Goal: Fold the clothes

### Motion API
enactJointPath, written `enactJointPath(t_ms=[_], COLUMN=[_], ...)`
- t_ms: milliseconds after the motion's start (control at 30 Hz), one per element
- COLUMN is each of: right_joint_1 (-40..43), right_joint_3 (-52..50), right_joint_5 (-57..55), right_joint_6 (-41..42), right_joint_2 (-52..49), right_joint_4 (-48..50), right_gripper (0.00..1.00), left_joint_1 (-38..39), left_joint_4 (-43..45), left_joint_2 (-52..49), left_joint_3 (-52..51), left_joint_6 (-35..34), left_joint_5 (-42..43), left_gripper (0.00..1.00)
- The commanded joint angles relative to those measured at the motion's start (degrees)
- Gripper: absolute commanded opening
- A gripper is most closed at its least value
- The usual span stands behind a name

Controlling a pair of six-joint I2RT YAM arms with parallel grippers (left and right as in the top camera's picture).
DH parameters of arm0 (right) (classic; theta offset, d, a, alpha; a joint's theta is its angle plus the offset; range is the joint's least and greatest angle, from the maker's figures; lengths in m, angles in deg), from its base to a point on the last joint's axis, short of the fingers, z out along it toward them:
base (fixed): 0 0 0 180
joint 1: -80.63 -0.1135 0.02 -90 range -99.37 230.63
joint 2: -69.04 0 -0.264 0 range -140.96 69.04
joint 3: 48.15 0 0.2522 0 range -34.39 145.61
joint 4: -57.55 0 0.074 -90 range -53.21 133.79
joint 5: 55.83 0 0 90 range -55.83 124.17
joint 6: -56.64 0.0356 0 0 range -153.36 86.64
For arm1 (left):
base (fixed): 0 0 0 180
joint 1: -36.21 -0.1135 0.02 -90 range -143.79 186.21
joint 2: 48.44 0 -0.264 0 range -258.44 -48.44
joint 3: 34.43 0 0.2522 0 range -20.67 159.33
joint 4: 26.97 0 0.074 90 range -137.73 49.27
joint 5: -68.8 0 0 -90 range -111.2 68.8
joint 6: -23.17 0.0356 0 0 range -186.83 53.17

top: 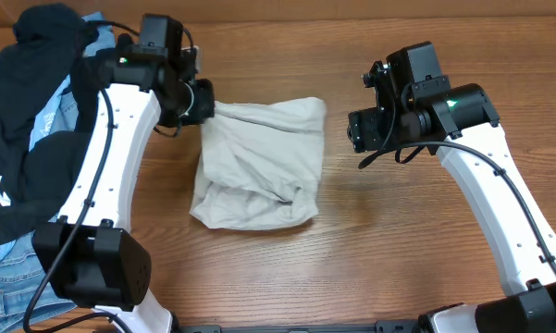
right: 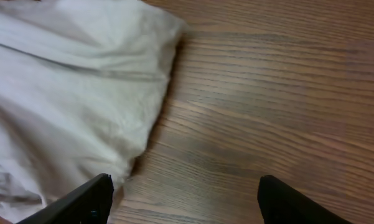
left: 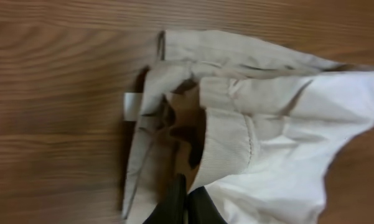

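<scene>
Light beige khaki shorts (top: 259, 162) lie crumpled in the middle of the table. My left gripper (top: 202, 102) is shut on their upper left corner. In the left wrist view the closed fingers (left: 185, 202) pinch the fabric near the ribbed waistband (left: 227, 140), and a small white tag (left: 132, 104) sticks out at the left. My right gripper (top: 363, 131) is open and empty, just right of the shorts. In the right wrist view its fingers (right: 183, 202) spread over bare wood beside the shorts' edge (right: 74, 93).
A pile of other garments lies at the far left: a black one (top: 23, 111), a light-blue one (top: 51, 116) and denim (top: 5, 277). The wooden table (top: 398, 250) extends to the right and front.
</scene>
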Motion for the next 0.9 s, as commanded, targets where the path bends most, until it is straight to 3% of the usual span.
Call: enactJointPath(t_ms=[0,133,233,300,367,400,433,467,500,633,700,733,867], right_joint_1=[-0.1,-0.1,-0.1,-0.1,-0.1,-0.1,-0.1,-0.1,-0.1,-0.1,-0.1,-0.2,-0.6], right_joint_3=[-0.2,-0.2,-0.2,-0.2,-0.2,-0.2,-0.2,-0.2,-0.2,-1.4,-4.8,-7.6,-19.0], right_joint_5=[-0.4,-0.4,-0.3,-0.3,3.6,6.6,9.4,11.5,16.0,45.1,49.1,50.1,60.3], right_joint_6=[0.2,0.2,0.2,0.2,-1.5,-3.8,-4.8,-4.8,-4.8,3.3,13.2,16.8,22.7], right_joint_2=[0.2,0.2,0.2,0.2,0.2,0.2,0.2,0.2,0.2,0.2,0.0,0.0,-2.3], right_joint_4=[0.2,0.1,-0.1,-0.9,-3.1,-4.1,-4.5,-4.5,-4.4,4.0,12.8,17.3,32.1], right_gripper=[0.79,0.79,0.79,0.8,0.79,0.67,0.43,0.11,0.04,0.04,0.04,0.04,0.04], left_joint_1=[-0.9,-0.8,-0.9,-1.1,-1.4,-1.4,-1.4,-1.4,-1.4,-0.9,0.3,1.0,4.7], left_joint_4=[0.4,-0.4,-0.8,-0.9,-1.1,-2.1,-3.6,-5.1,-7.5,-7.4,0.8,4.2,9.6], left_joint_2=[0.6,0.6,0.6,0.6,0.7,0.7,0.8,0.8,0.8,0.8,0.6,0.2,-3.8], left_joint_3=[-4.8,-14.9,-21.8,-22.4,-20.7,-18.8,-16.4,-14.1,-10.0,1.5,1.9,1.9,1.9], left_joint_6=[-0.4,-0.6,-0.6,-0.6,-0.6,-0.6,-0.6,-0.6,-0.7,2.4,15.0,17.2,17.9], left_joint_5=[-6.5,-5.2,-5.9,-8.6,-8.7,-8.5,-8.5,-8.6,-8.5,-0.7,14.7,18.9,20.9], left_gripper=[0.04,0.16,0.35,0.38,0.29,0.24,0.23,0.22,0.2,0.15,0.11,0.1,0.04])
